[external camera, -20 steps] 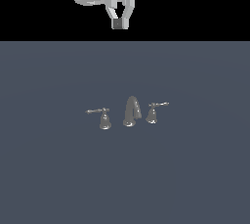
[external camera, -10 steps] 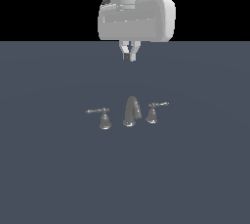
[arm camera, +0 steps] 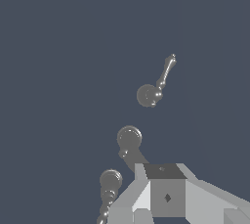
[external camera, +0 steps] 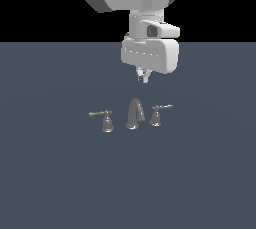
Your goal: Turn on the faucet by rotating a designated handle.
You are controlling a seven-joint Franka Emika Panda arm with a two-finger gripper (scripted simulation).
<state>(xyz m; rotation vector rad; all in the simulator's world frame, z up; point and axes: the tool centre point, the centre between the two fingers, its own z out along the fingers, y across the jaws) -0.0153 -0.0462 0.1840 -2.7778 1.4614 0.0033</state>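
A: Left to right in the exterior view: twin lever (external camera: 106, 121), arched spout (external camera: 134, 114), then the handle (external camera: 157, 114) with lever angled toward the exterior view's right. All three pieces of the faucet (external camera: 131, 115) on the floor (external camera: 50, 173).

B: Gripper (external camera: 144, 76)?

A: Above and in front of the spout, apart from everything. Fingers apparently close together, holding nothing; exact gap too small to tell.

B: Step in hand?

A: Approach, by judgement. Best to shift toward the exterior view's right, descend beside the lever tip, push sideways around the base. Avoid clipping the spout.

B: Wrist view?

A: Handle (arm camera: 152, 91) visible, well clear of the gripper body.
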